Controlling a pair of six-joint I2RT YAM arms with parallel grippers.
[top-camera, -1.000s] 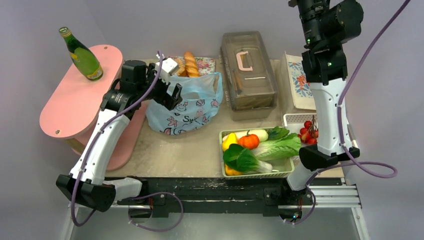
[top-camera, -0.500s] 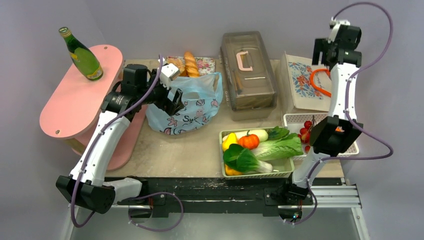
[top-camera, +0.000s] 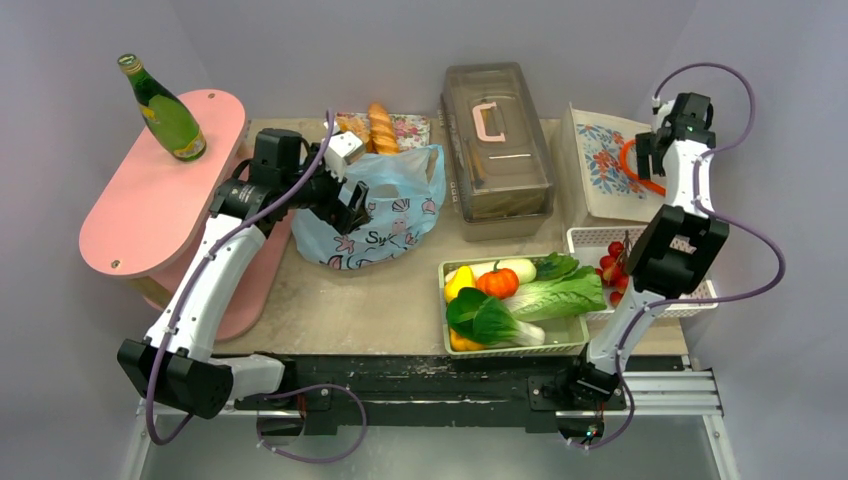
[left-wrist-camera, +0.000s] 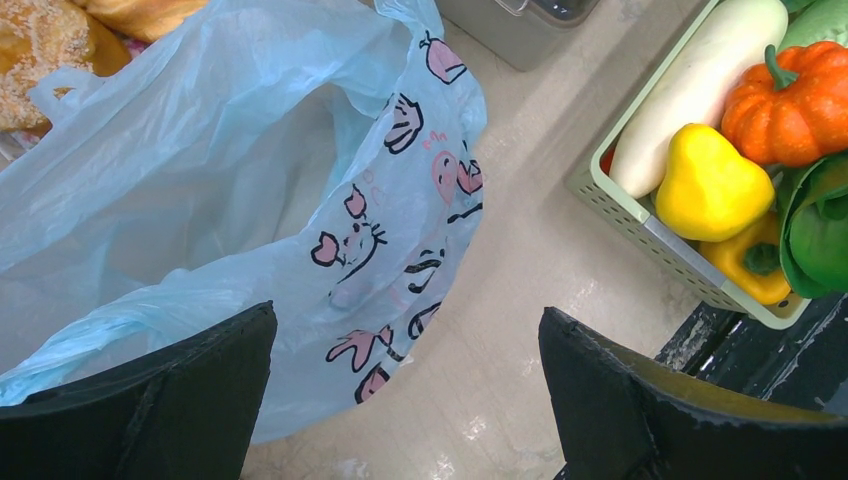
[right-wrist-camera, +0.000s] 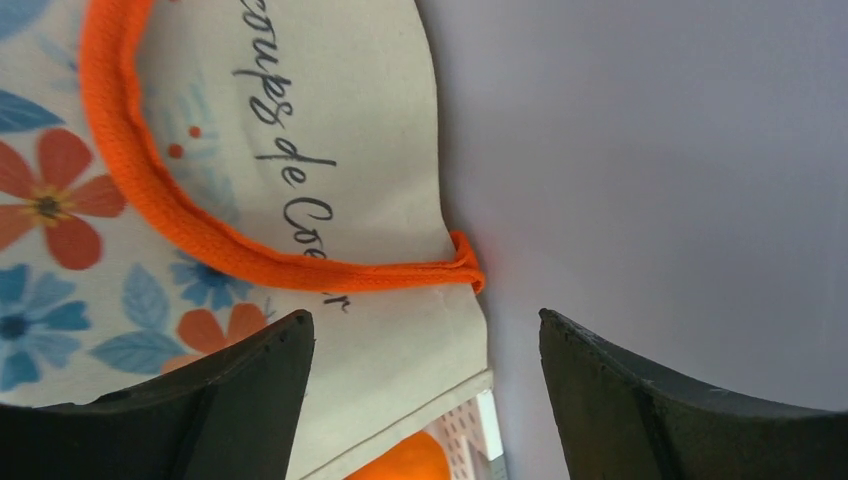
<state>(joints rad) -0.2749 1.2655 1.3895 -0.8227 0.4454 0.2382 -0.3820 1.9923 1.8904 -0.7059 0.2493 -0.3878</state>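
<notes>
- While the pale blue plastic bag (top-camera: 385, 215) sits left of centre in the overhead view with its mouth open, the left gripper (left-wrist-camera: 408, 315) hovers close over it, jaws spread wide and empty.
- Bread (left-wrist-camera: 45, 45) shows behind the bag, at the upper left of the wrist view.
- At the overhead view's upper right, the right gripper (right-wrist-camera: 425, 320) is likewise wide apart and holds nothing, just above the floral tote bag (right-wrist-camera: 330, 120) and its orange handle (right-wrist-camera: 200, 240).
- Right of the blue bag sits a green basket (left-wrist-camera: 645, 228) of vegetables, and a clear lidded box (top-camera: 497, 135) lies at top centre.
- A green bottle (top-camera: 165, 105) stands on a pink shelf (top-camera: 130, 220), upper left.
</notes>
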